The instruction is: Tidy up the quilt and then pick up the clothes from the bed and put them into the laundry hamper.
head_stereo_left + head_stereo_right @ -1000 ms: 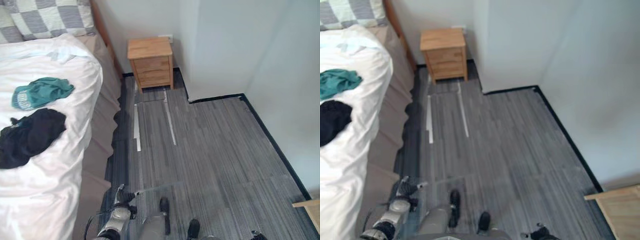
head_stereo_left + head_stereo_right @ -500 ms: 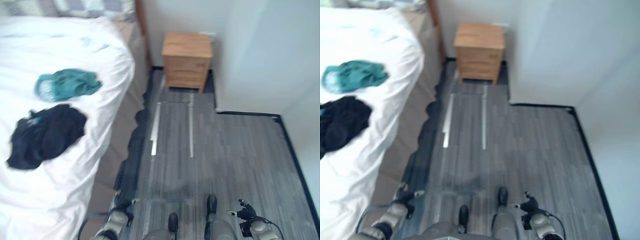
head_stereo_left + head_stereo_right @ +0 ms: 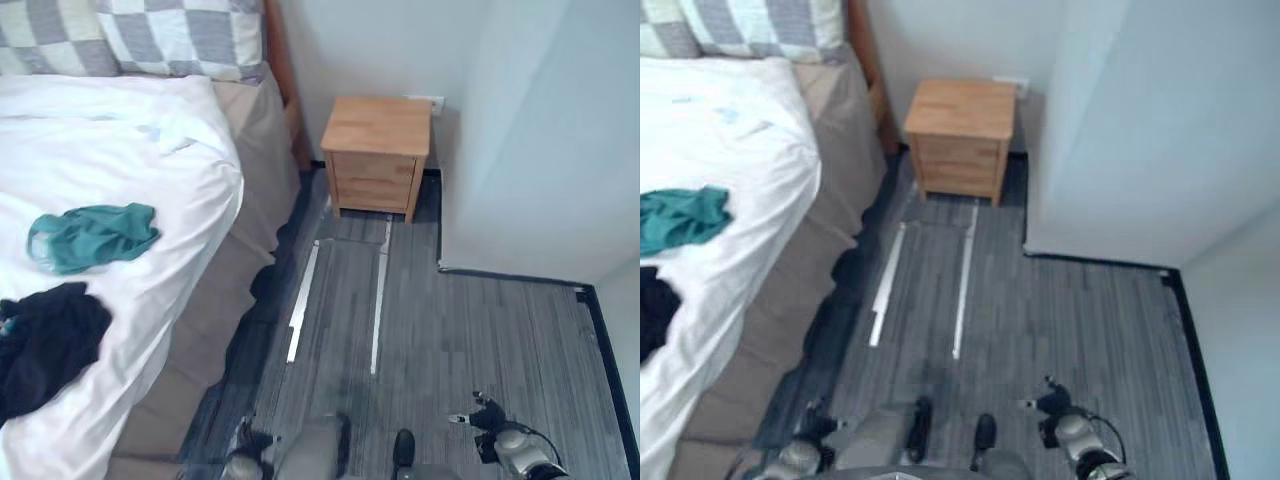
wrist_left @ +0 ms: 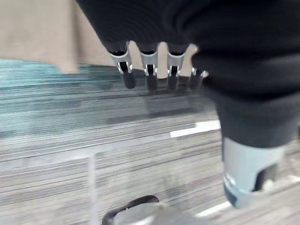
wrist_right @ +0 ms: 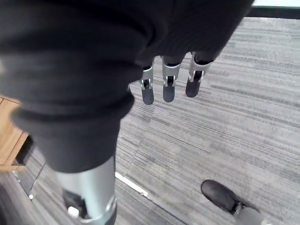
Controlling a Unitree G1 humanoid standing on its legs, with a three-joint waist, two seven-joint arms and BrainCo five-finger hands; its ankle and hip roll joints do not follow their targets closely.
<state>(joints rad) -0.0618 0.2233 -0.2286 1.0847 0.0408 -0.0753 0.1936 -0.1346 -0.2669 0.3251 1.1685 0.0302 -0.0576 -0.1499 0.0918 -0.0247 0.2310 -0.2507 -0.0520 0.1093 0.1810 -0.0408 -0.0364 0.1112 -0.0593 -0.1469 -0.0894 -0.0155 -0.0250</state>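
Note:
A white quilt covers the bed, rumpled near the pillows. On it lie a green garment and, nearer to me, a black garment. My left hand hangs low beside the bed's skirt, fingers straight, holding nothing; it also sits at the lower edge of the left eye view. My right hand hangs over the grey floor, fingers relaxed and empty, low on the right. Both hands are well away from the clothes.
Checked pillows lie at the head of the bed. A wooden nightstand stands in the corner against the wall. A white wall corner juts out on the right. Grey striped floor lies between bed and wall.
The whole picture has shifted, so the camera has moved; more of the pillows has come into view. The clothes lie as before and both hands stay low and empty.

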